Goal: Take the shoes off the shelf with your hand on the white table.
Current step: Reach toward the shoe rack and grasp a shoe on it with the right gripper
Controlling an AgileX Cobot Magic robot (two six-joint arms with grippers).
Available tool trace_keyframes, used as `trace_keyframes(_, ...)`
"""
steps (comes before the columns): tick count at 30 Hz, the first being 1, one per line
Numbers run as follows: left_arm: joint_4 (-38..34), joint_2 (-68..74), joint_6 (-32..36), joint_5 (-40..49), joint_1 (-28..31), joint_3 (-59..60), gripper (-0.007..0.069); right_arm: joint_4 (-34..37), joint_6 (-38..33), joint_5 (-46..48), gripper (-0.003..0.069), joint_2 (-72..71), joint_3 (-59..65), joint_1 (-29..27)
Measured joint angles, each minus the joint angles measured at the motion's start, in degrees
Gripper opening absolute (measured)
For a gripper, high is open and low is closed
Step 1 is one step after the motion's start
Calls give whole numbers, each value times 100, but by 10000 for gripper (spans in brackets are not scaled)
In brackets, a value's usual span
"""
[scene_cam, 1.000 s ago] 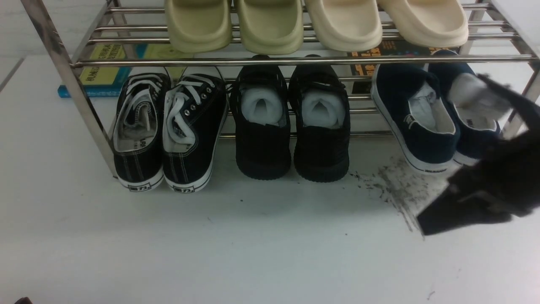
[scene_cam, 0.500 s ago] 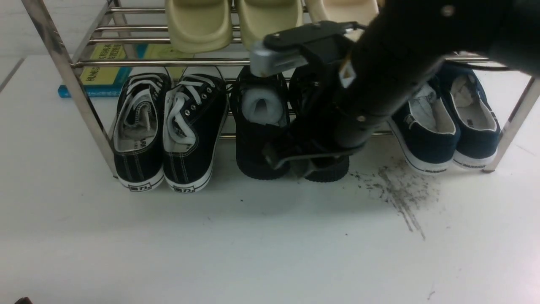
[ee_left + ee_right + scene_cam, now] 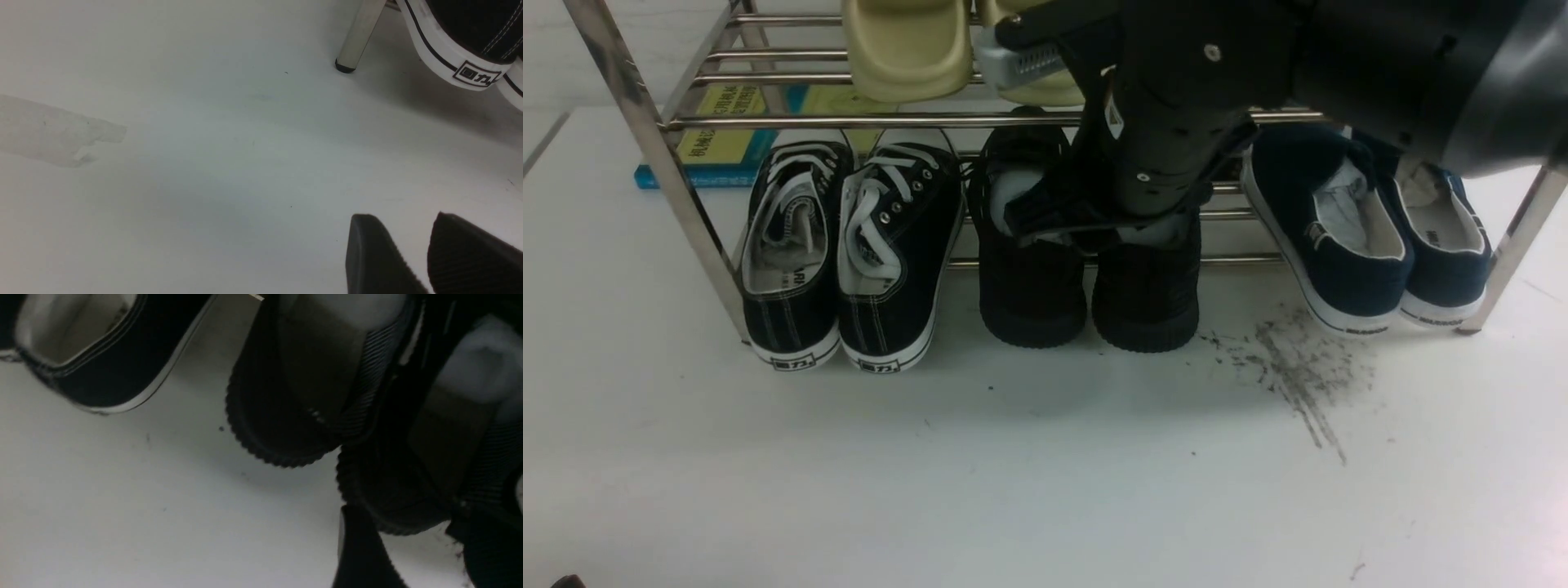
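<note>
The shoes, two all-black knit sneakers [image 3: 1029,294] [image 3: 1147,306], stand side by side on the shelf's [image 3: 849,121] lower tier, heels out over the white table [image 3: 1013,474]. My right gripper [image 3: 1108,222] hangs over their openings and hides most of the white stuffing. Its jaws are open, both black fingers low at the shoe openings. In the right wrist view the right gripper [image 3: 408,526] has the heel of one shoe [image 3: 392,490] just ahead of its gap, holding nothing. The other shoe [image 3: 278,416] lies beside it. My left gripper [image 3: 402,218] is open over bare table.
Black canvas sneakers with white laces [image 3: 849,245] sit left of the pair and navy slip-ons [image 3: 1347,229] right of it. Pale slides [image 3: 907,49] rest on the top tier. Books [image 3: 727,139] lie behind the shelf. Dark scuff marks [image 3: 1298,376] stain the table. A chrome leg [image 3: 359,36] stands near the left gripper.
My right arm swung in from the right edge to the black pair, then shifted up and deeper toward the shoe openings. Its jaws have spread apart.
</note>
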Motion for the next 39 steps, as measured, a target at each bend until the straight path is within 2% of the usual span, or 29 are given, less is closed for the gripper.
trace_keyframes(5,0,0,0,0,0,0,239,-63,381,-111,365,69,-25,-258)
trace_keyframes(10,0,0,0,0,0,0,239,535,414,-244,365,271,-35,-699)
trace_keyframes(15,0,0,0,0,0,0,239,822,414,-570,365,534,-35,-940)
trace_keyframes(34,0,0,0,0,0,0,239,803,414,-1040,363,1165,-35,-971)
trace_keyframes(36,0,0,0,0,0,0,239,691,416,-1045,347,1177,-35,-971)
trace_keyframes(39,0,0,0,0,0,0,239,635,434,-1057,254,1177,-35,-971)
